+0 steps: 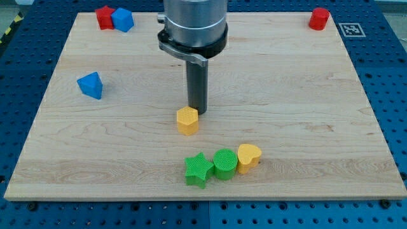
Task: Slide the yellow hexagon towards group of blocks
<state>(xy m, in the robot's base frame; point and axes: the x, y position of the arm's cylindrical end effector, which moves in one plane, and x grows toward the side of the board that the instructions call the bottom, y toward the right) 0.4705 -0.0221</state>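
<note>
Yellow hexagon (187, 120) sits near the middle of the wooden board (305, 102), a little below centre, and you can see it is not yet with the group it has to join. That group, a green star (198, 169), a green cylinder (224, 163) and a yellow heart (248, 157), lies in a row toward the view's bottom, near the hexagon but clearly apart from it. My tip (197, 112) stands just behind the hexagon on its upper right side, touching it or almost so; you cannot tell which from this angle. There are no jaws to report, only the bare rod. Judging by this, the approach looks unfinished and the push itself is still to come: a short slide toward the view's bottom and slightly right.

In the same single view, the arm's grey body is cut off at the top edge, and it hides part of the board behind it. A red block (104, 17) and a blue block (123, 19) touch at the upper left, their shapes hard to make out. A blue triangular block (91, 85) sits at the left, and another red block (319, 18) at the upper right
</note>
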